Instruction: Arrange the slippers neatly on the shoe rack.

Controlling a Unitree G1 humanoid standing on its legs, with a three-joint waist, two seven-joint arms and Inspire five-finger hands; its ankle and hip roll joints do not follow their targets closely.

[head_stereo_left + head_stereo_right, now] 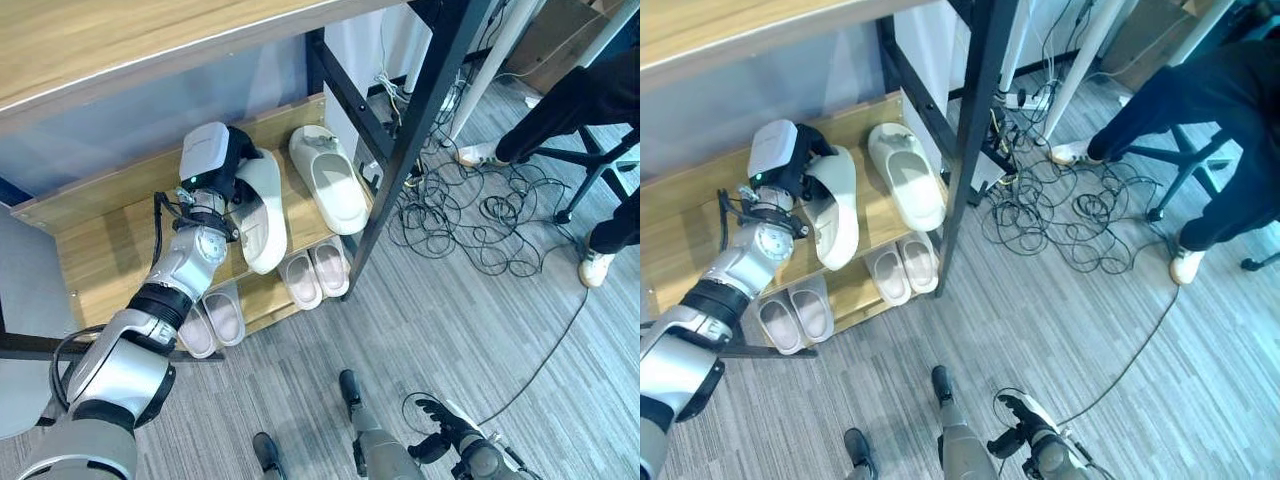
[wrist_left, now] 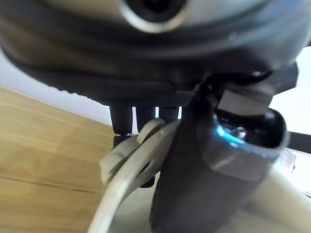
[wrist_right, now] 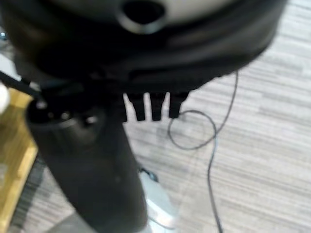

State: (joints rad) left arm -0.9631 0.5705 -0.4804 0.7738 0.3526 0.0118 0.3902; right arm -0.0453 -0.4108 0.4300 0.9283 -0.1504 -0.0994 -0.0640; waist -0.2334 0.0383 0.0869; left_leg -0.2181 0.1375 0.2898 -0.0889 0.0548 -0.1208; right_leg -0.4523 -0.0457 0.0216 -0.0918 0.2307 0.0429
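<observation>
My left hand (image 1: 215, 160) is up at the middle wooden shelf (image 1: 100, 250) of the shoe rack (image 1: 400, 140), its fingers and thumb curled round the edge of a cream slipper (image 1: 262, 215) tilted on its side there, while its mate (image 1: 328, 178) lies flat just to the right. Two paler pairs (image 1: 315, 272) (image 1: 212, 318) sit on the lower shelf. My right hand (image 1: 440, 420) hangs low and near over the grey floor (image 1: 470, 320), fingers relaxed and holding nothing.
</observation>
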